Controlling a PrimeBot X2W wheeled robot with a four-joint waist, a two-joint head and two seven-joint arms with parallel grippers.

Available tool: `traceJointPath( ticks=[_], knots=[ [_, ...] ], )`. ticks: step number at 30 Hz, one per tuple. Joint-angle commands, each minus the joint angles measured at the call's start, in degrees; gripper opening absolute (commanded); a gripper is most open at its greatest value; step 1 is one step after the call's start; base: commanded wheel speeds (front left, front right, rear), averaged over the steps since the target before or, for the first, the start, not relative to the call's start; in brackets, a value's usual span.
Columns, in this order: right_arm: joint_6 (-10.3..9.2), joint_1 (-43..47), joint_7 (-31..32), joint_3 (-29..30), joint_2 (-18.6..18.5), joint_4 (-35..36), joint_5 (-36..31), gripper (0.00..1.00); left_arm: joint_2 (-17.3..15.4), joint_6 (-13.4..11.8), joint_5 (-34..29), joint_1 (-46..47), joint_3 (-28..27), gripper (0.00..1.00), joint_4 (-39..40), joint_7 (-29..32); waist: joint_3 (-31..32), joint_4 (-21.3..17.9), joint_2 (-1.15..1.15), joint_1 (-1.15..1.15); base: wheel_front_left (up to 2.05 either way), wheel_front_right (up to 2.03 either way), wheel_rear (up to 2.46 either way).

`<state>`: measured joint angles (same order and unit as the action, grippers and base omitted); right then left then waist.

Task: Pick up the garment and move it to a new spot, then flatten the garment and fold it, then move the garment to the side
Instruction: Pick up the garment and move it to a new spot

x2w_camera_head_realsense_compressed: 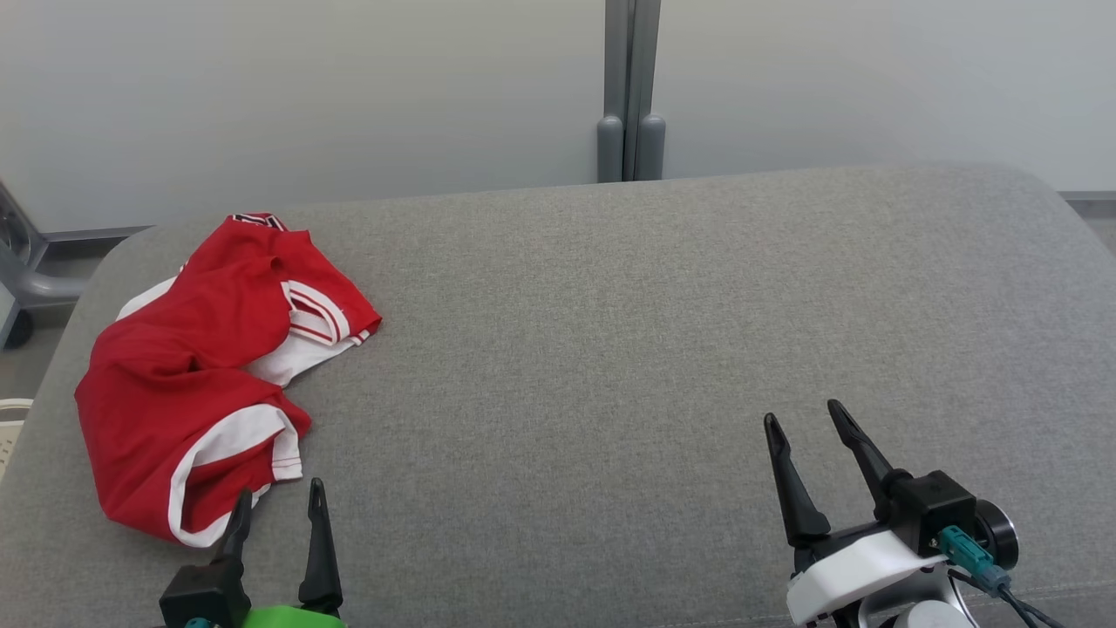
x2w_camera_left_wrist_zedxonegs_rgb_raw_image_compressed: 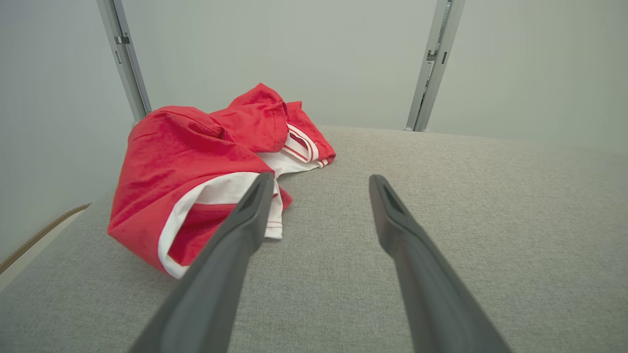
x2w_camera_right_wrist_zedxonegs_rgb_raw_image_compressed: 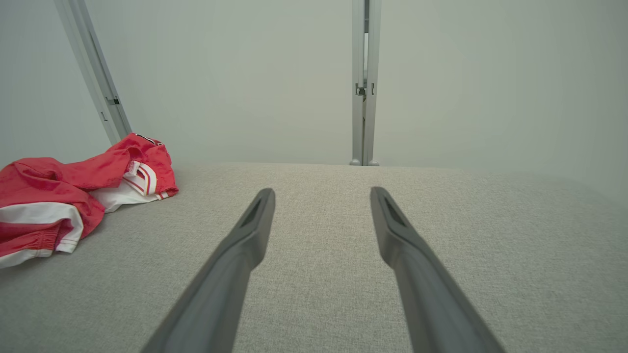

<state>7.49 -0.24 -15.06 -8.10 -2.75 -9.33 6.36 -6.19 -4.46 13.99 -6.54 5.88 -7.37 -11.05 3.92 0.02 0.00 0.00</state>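
Both spread and empty, the left claw and right claw face a limp, light garment — best pinched, I'd say, at its white-trimmed hem.

No legible lettering, brand, number or sign, not even on the garment.

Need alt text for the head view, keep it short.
A crumpled red garment with white trim lies at the left end of a grey padded surface. The left gripper is open just below it in the frame, and the right gripper is open at the lower right over bare fabric; a grey post stands behind.
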Motion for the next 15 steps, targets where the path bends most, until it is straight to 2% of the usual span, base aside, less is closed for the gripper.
traceJointPath(
  ticks=[1,15],
  knots=[
    [0.0,-0.1,-0.2,0.0,-0.2,0.0,0.0,1.0,-0.4,-0.3,0.2,-0.5,0.1,1.0,0.1,0.2,0.0,0.0,0.0,0.0,0.0,0.0,0.0],
    [0.0,0.5,-0.2,0.8,-0.2,-0.5,0.8,1.0,-0.8,-0.6,0.6,0.0,0.6,1.0,0.2,0.2,0.2,1.1,0.0,0.0,0.0,0.0,0.0]
  ],
)
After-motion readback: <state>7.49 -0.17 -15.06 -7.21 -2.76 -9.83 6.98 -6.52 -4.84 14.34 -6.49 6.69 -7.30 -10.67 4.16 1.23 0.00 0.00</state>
